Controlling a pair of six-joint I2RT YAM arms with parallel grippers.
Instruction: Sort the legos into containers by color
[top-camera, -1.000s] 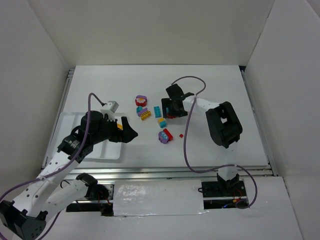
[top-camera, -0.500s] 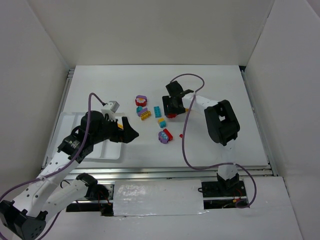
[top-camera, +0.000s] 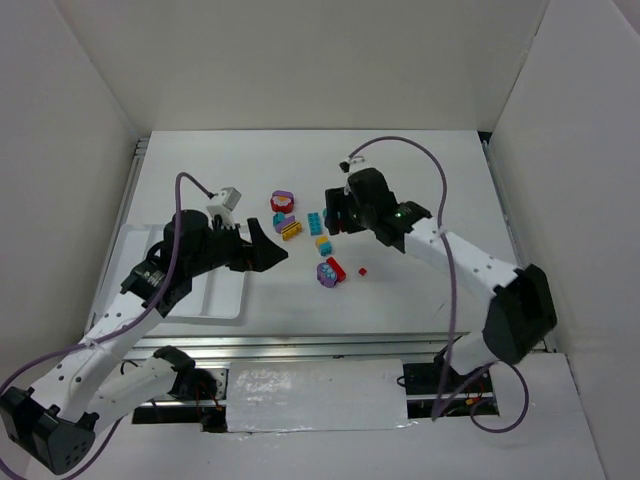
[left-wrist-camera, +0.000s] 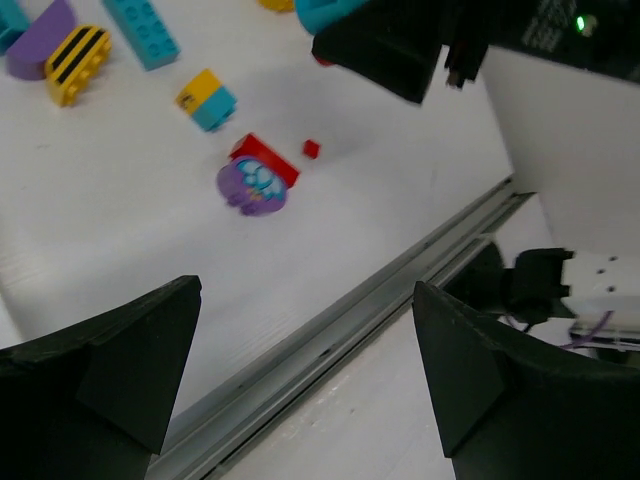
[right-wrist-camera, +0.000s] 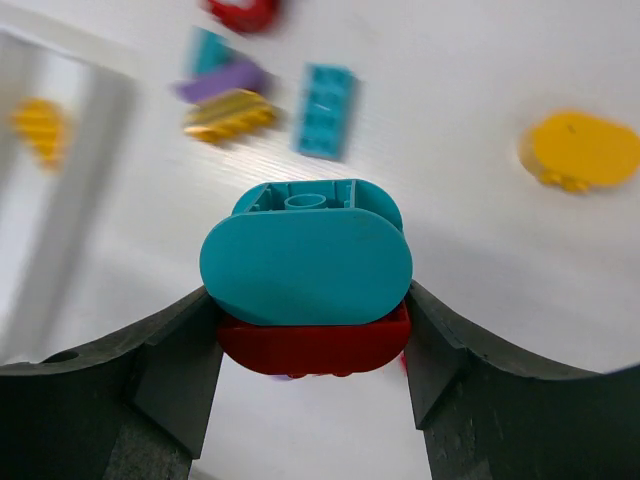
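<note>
The right gripper (top-camera: 338, 213) is clamped on a rounded teal brick (right-wrist-camera: 305, 262) with a red brick (right-wrist-camera: 312, 350) stacked against it, above the loose legos (top-camera: 290, 230). The tray (top-camera: 215, 303) sits well off at about 8 o'clock in the top view, and the empty, spread-open left gripper (top-camera: 268, 248) hangs in between.

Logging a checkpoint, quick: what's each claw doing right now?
Left claw: open, empty.
Right claw: closed on a teal brick and the red brick beneath it.
</note>
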